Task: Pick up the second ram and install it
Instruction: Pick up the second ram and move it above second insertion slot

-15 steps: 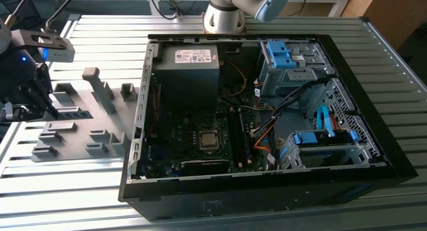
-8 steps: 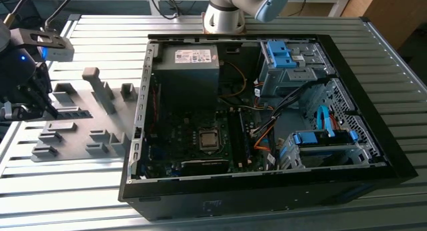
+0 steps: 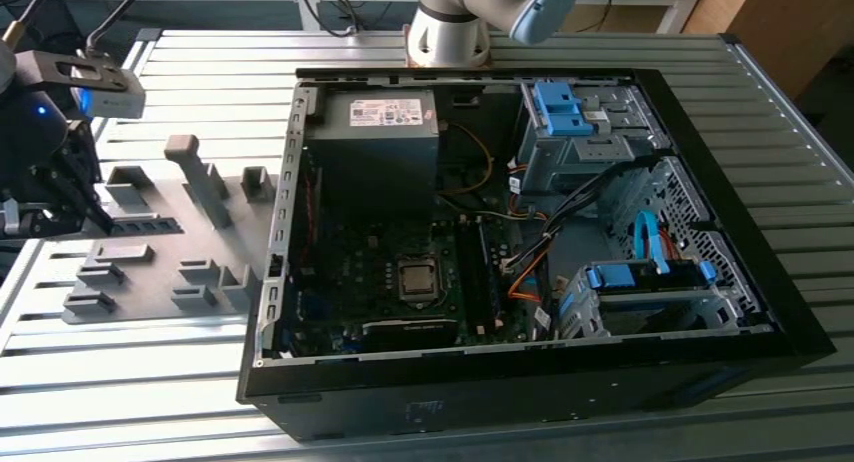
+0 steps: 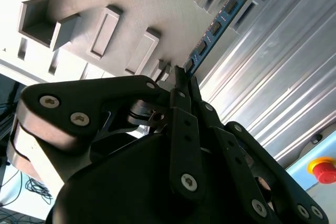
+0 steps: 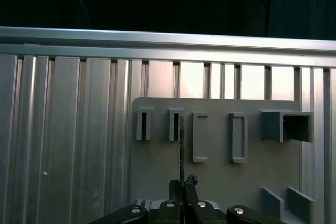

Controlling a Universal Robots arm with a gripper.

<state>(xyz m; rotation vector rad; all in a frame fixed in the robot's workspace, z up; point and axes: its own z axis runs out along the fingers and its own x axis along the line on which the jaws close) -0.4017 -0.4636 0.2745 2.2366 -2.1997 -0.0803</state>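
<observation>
The second ram point(image 4: 212, 27) is a thin blue-green stick with black chips, and it juts out from my fingertips point(image 4: 178, 85). My gripper point(image 4: 184, 74) is shut on its near end. In the first wrist view the ram point(image 5: 181, 145) appears edge-on above the gripper point(image 5: 181, 184), over the grey slotted holder tray point(image 5: 220, 177) and beside one of its narrow slots point(image 5: 175, 125). In the exterior view the gripper point(image 3: 91, 220) is at the far left, holding the dark stick point(image 3: 140, 225) across the tray point(image 3: 160, 282). I cannot tell whether the stick touches the tray.
An open black computer case point(image 3: 534, 372) lies at the exterior view's right of the tray, with its motherboard point(image 3: 400, 272), power supply point(image 3: 380, 122) and blue drive-bay clips point(image 3: 561, 107) exposed. The ribbed metal table point(image 3: 134, 382) extends all around. A red stop button point(image 4: 321, 169) sits past the table edge.
</observation>
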